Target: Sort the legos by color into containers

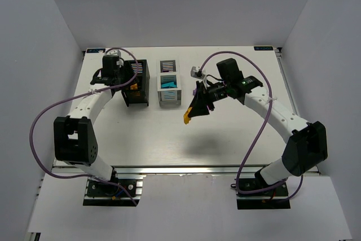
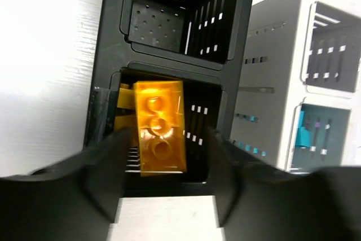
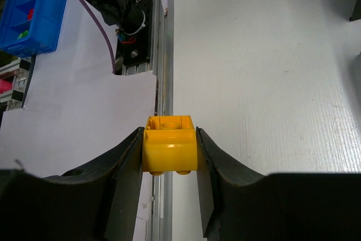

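Observation:
An orange lego (image 2: 161, 125) hangs tilted in the near compartment of the black container (image 2: 169, 66), studs toward the camera. My left gripper (image 2: 166, 142) straddles it, open, with a gap showing on the right side. From above, the left gripper (image 1: 127, 83) sits over the black container (image 1: 137, 69), where a bit of orange shows. My right gripper (image 3: 169, 156) is shut on a yellow lego (image 3: 169, 150); it hovers above the table right of the white container (image 1: 169, 101), the yellow lego (image 1: 185, 118) pointing down. Teal legos (image 1: 168, 83) lie in the white container's near compartment.
The white container (image 2: 268, 83) stands right beside the black one, with teal pieces (image 2: 304, 136) behind its slats. Below the right gripper run the table's near edge rail (image 3: 167, 55) and an arm base (image 3: 127, 12). A blue parts bin (image 3: 28, 9) sits off the table.

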{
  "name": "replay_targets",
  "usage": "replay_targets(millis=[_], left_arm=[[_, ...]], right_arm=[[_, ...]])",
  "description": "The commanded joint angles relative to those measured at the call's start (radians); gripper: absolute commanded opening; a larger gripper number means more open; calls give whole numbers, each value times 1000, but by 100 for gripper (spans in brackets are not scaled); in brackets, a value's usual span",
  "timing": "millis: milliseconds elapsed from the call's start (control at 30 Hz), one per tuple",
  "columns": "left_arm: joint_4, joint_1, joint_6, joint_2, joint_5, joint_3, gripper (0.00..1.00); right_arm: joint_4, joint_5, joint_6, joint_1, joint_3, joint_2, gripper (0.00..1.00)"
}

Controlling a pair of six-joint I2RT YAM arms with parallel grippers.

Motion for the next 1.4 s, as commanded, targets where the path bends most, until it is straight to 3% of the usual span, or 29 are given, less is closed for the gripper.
replay_targets(millis=[0,67,433,500,767,1067,1367], left_arm=[[21,6,6,-18,-36,56,69],[14,7,5,-21,-36,61,75],[-42,7,-14,-191,-35,33,85],[-51,7,-23,-274,-36,-13,98],[-117,7,-112,-547,-70,-225,98],[-208,7,-219,-841,-136,-387,98],[-327,9,-250,-980,-228,-469,98]], right_arm=[[-15,3,-33,-5,53,4,4],[-21,6,-38,-3,56,9,5],[-78,69,-114,0,149,67,5],[-86,93,-130,2,186,92,5],[-100,300,-142,51,381,223,3],[-63,498,-67,158,720,458,0],[201,624,135,207,863,631,1]])
